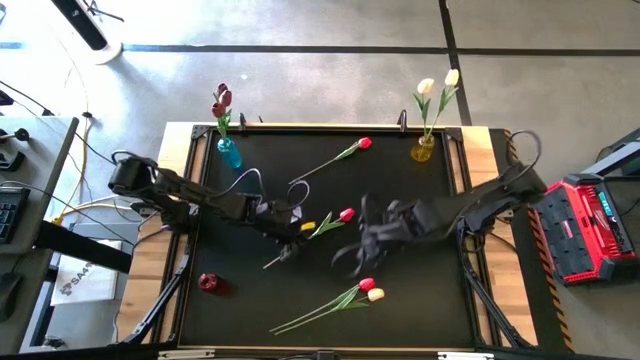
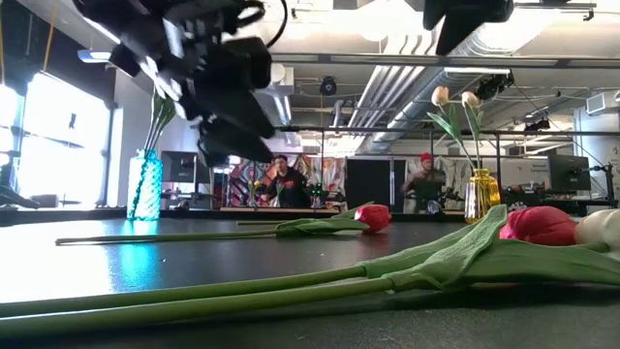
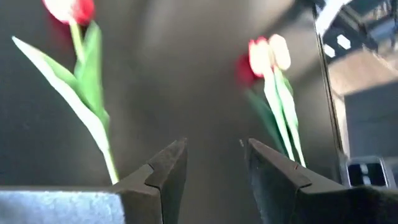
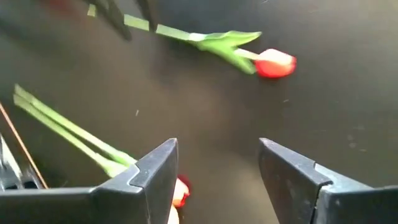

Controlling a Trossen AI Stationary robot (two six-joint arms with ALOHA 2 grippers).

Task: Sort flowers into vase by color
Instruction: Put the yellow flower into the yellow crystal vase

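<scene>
My left gripper [image 1: 284, 251] [image 3: 214, 162] is open over the table's middle. It hovers by the stem end of a red tulip [image 1: 346, 214] [image 3: 73, 9] that lies flat; the stem [image 3: 109, 163] passes just outside one finger. My right gripper [image 1: 350, 257] [image 4: 217, 163] is open above a red and a cream tulip [image 1: 371, 290] [image 3: 268, 56] lying side by side near the near edge. Their red head [image 4: 181, 190] shows beside one finger. Another red tulip [image 1: 362, 144] lies toward the far edge.
A blue vase [image 1: 229, 152] holding dark pink tulips stands at the far left. A yellow vase [image 1: 423, 150] holding cream tulips stands at the far right. A small red vase [image 1: 208, 283] sits near the left edge. People stand in the room beyond the table [image 2: 283, 179].
</scene>
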